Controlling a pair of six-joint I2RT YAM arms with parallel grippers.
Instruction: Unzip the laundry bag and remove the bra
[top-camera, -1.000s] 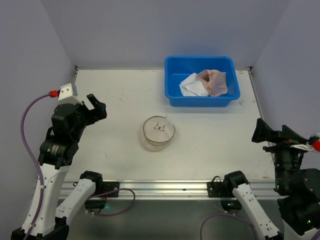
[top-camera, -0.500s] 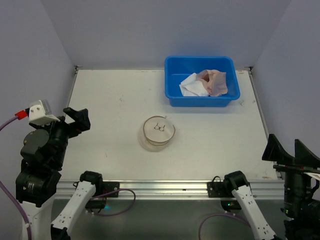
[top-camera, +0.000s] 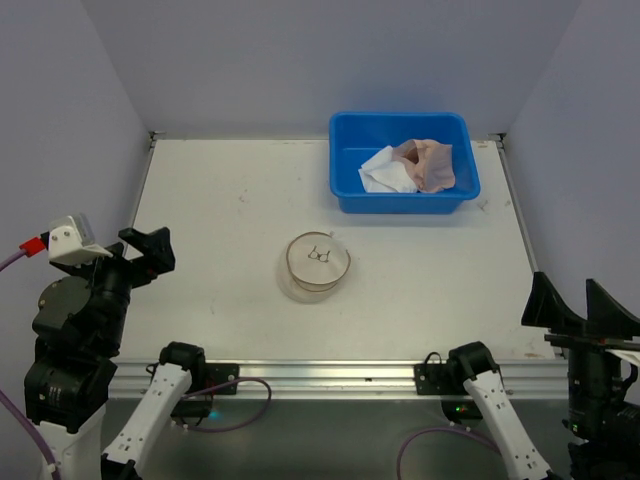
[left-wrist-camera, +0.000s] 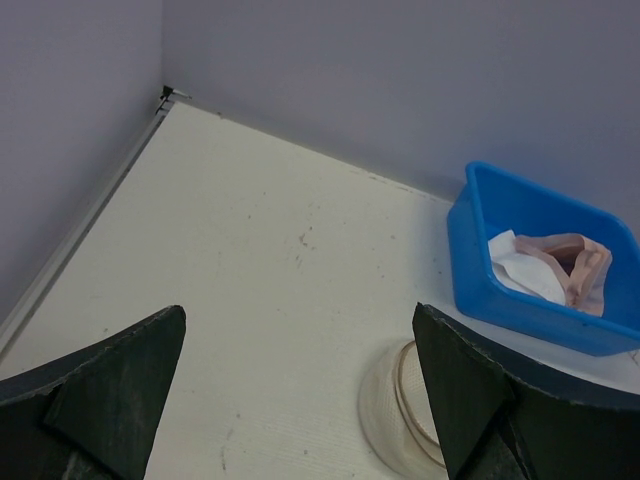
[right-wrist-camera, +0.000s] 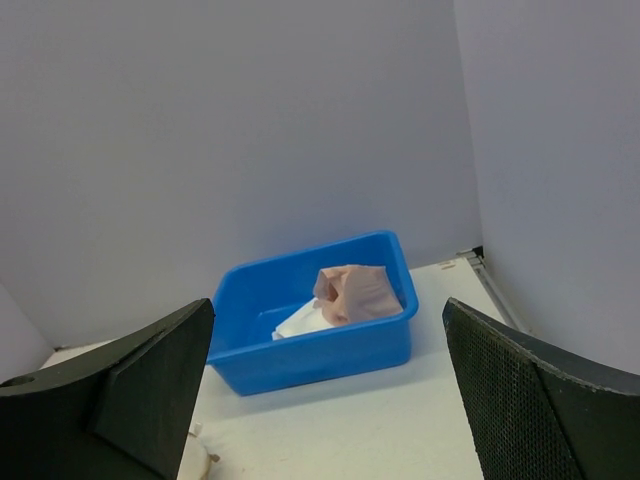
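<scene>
Two grippers, both empty, fingers spread wide.

1. Left gripper (top-camera: 148, 252): jaws parted, nothing between them, held over the near left edge of the table (top-camera: 220, 200). A second ago it stood further in over the table; since then it has drawn back toward its base and has barely shifted in the last half second.
2. Right gripper (top-camera: 575, 308): jaws parted, holding nothing, off the near right corner. It too has dropped back and now sits almost still.
3. Laundry bag (top-camera: 317, 265): mid-table, lying flat with its round top up, unmoved throughout and well apart from both grippers. Zip state too small to tell from where I stand.
4. Blue tub (top-camera: 400, 204): far right of the table, beyond the bag, holding a white cloth (top-camera: 383, 173) and a pink garment (top-camera: 428, 163). I cannot tell whether the pink piece is the bra.

Reading: both arms look parked rather than reaching, so no work is in hand on the bag. Nothing stands between either gripper and the bag; the tub lies off either path.
</scene>
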